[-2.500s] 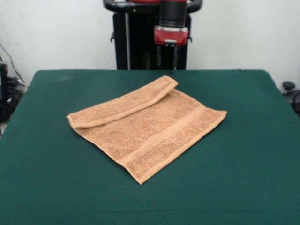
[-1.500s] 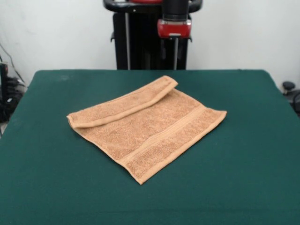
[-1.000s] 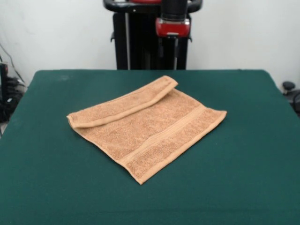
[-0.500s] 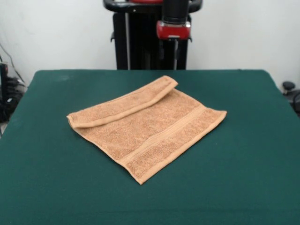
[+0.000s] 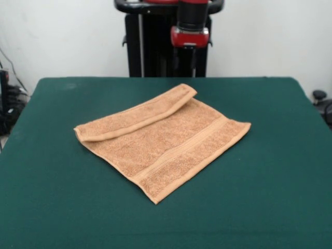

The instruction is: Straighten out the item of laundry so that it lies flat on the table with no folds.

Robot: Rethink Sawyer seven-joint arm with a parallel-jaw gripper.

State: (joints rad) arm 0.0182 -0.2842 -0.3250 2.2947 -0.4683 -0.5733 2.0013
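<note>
The orange-tan towel (image 5: 165, 141) lies in the middle of the dark green table (image 5: 270, 176), turned like a diamond. Its far left edge is folded over onto itself as a long strip from the left corner to the far corner. A woven band stripe runs near the front right edge. My gripper (image 5: 185, 62) hangs from its red wrist above the table's far edge, behind the towel's far corner and clear of the cloth. It holds nothing that I can see. It is open.
The black pedestal (image 5: 150, 52) stands behind the table's far edge. Cables and dark gear (image 5: 8, 104) sit off the table's left side, and a dark knob (image 5: 319, 96) off the right.
The gripper rose a little after the earliest frame, then drifted slightly left and down again. The towel has not moved.
</note>
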